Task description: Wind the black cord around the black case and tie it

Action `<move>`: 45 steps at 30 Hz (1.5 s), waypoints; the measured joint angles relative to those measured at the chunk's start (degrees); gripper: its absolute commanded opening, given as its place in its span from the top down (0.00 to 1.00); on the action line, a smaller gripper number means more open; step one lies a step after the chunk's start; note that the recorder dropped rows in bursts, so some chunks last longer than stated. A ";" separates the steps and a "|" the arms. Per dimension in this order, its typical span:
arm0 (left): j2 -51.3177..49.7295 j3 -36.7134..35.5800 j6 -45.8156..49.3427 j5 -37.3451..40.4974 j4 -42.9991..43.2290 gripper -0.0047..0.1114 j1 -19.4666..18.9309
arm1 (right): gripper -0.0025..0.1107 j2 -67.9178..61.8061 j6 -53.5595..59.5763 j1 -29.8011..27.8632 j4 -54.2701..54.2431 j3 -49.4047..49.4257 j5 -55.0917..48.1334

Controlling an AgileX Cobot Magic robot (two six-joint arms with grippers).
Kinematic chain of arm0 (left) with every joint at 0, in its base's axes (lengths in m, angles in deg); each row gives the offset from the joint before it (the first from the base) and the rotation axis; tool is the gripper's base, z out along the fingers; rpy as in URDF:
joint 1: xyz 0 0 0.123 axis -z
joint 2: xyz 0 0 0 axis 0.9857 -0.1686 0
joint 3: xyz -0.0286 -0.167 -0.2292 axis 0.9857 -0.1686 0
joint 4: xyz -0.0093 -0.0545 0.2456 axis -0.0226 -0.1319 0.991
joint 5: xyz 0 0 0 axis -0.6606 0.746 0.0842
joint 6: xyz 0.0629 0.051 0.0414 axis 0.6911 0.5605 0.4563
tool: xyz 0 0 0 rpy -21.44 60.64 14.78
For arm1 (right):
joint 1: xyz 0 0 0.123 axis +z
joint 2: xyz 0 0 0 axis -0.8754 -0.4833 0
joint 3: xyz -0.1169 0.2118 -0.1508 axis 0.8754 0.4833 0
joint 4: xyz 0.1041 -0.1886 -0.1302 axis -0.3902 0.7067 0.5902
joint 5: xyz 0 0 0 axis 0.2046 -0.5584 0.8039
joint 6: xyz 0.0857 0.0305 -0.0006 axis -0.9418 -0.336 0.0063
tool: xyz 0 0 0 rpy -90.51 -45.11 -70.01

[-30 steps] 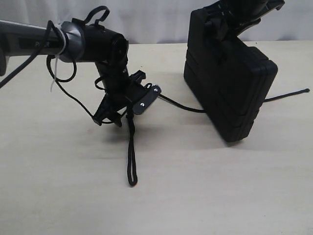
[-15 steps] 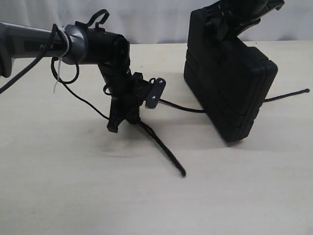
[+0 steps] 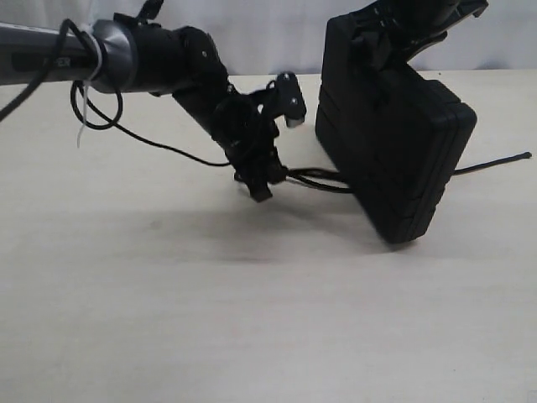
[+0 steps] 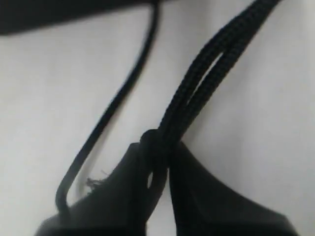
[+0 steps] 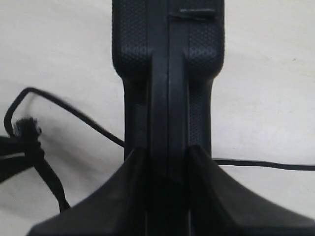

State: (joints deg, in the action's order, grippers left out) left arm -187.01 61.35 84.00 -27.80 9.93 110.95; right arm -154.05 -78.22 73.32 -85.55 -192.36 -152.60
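1. Two grippers are engaged. The left gripper (image 3: 262,186) is clamped on a doubled stretch of the black cord (image 3: 323,180), and the right gripper (image 3: 394,34) is clenched across the edge of the black case (image 3: 394,151).
2. The case stands tilted on one corner over the table (image 3: 252,319), just right of the left gripper; whether that corner touches cannot be told. The cord runs from the pinch to the foot of the case, and its other end trails out on the case's right.
3. Risk: the pinch sits close to the knot (image 4: 150,138) and frayed tuft (image 5: 27,125), so a hard pull would probably draw the cord out of the fingers.
4. Risk: a taut cord may twist the case in its narrow edge grip.
5. Risk: the cord seems only to pass behind or under the case, with no turn made yet. Slack could slide off the lower corner.
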 measured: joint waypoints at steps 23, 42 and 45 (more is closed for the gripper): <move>5.50 0.00 -26.47 -16.16 6.41 0.96 -4.71 | 0.94 -0.14 0.11 0.00 0.00 -0.11 0.04; 6.29 0.00 -27.96 -15.62 -5.77 0.96 -5.02 | 0.94 -0.14 0.11 0.00 0.00 -0.11 0.04; 7.52 0.00 -27.96 -15.41 -6.16 0.96 -6.05 | 0.94 -0.14 0.11 0.00 0.00 -0.11 0.04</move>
State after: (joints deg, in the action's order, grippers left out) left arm -179.49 61.35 56.04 -43.21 3.77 104.90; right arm -154.20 -78.11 73.32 -85.55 -192.47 -152.56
